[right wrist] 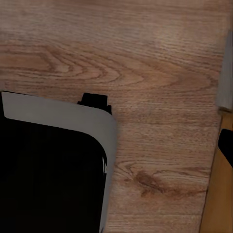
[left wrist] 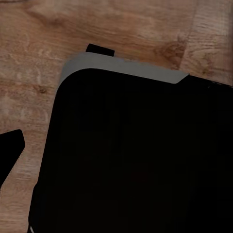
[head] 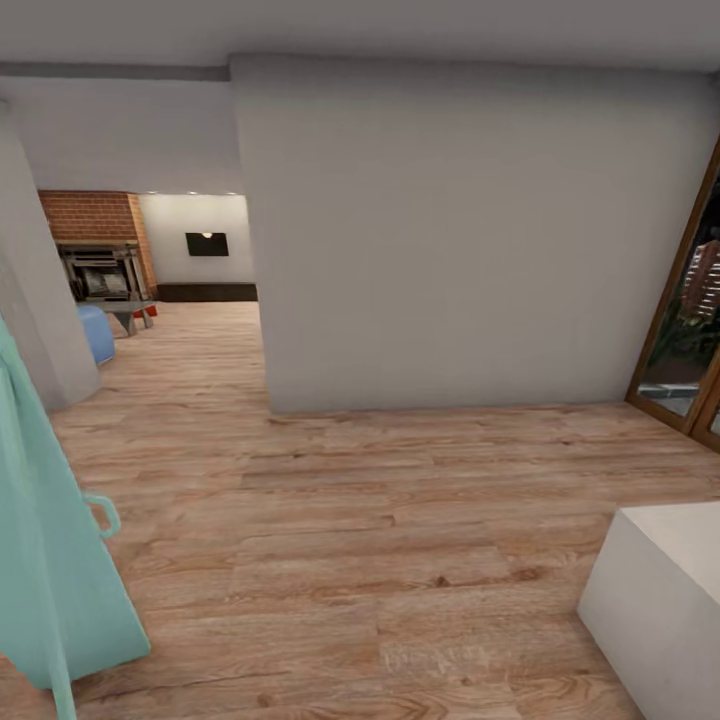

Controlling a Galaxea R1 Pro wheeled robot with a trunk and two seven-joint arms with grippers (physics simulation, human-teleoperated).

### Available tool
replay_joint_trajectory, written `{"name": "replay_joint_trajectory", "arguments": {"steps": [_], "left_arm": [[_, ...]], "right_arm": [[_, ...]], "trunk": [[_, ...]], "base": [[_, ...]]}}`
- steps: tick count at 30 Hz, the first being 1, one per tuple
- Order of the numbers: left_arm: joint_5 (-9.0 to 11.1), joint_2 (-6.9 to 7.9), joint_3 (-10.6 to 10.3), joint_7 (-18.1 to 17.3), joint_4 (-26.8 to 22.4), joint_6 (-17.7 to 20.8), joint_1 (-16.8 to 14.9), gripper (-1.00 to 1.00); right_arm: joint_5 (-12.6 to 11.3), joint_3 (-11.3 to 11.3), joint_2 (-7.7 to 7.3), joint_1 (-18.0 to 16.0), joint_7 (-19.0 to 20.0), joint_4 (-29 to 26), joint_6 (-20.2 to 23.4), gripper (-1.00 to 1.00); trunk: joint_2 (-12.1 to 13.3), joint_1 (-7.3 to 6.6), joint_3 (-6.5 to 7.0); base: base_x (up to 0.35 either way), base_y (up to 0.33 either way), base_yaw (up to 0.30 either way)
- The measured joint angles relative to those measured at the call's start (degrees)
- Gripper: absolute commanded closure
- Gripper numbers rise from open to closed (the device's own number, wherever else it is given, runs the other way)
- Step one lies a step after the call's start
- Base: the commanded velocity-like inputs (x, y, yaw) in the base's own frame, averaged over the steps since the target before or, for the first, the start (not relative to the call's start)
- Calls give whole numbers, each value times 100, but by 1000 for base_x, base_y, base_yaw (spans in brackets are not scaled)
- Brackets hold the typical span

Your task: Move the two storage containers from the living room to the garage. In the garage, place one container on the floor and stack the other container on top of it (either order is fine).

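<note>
The living room (head: 190, 300) sits way back in the upper left of the head view, seen through the opening past the wall corner. There's a dark fireplace (head: 100, 272) set against red brick (head: 90, 215), and the rounded end of a blue sofa (head: 97, 332) just below and left of it. A tiny red-orange sliver (head: 150, 312) shows by the foot of the fireplace, but it's too small to say what it is. A dark rectangle (head: 206, 244) hangs on the far wall.

A big plain white wall (head: 450, 240) fills the middle of that view, and light wood plank flooring (head: 380, 520) runs everywhere under it. A wood-framed glass door (head: 690, 330) is at the right edge, and a white block (head: 660, 600) sits in the lower right corner. A mint-green panel (head: 50, 560) with a little loop handle (head: 105, 515) leans in at the lower left.

The left wrist view looks down on a black rounded body with a grey rim (left wrist: 126, 65) over the planks. A dark wedge (left wrist: 9, 153) pokes in at the left edge. I honestly can't tell how the left gripper stands or whether it has anything.

The right wrist view is the same deal. There's a black body with a grey edge (right wrist: 63, 114), wood grain, and a dark bit (right wrist: 226, 145) at the right edge above an orange-brown strip (right wrist: 218, 194). I can't tell on the right gripper either.
</note>
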Motion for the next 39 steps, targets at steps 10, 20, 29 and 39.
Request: {"name": "replay_joint_trajectory", "arguments": {"steps": [10,20,29,39], "left_arm": [[0,0,0,0,0,0,0,-100],[0,0,0,0,-1,3,0,-100],[0,0,0,0,2,5,0,-100],[0,0,0,0,0,7,0,-100]], "right_arm": [[-7,-2,9,0,-7,0,-39,-100],[-6,-9,2,0,-43,0,-61,-100],[15,-7,0,0,-51,0,-62,-100],[20,3,0,0,-60,0,-53,-100]], "trunk": [[0,0,0],[0,0,0],[0,0,0],[0,0,0]], "base": [[323,0,0],[324,0,157],[324,0,71],[324,0,1]]}}
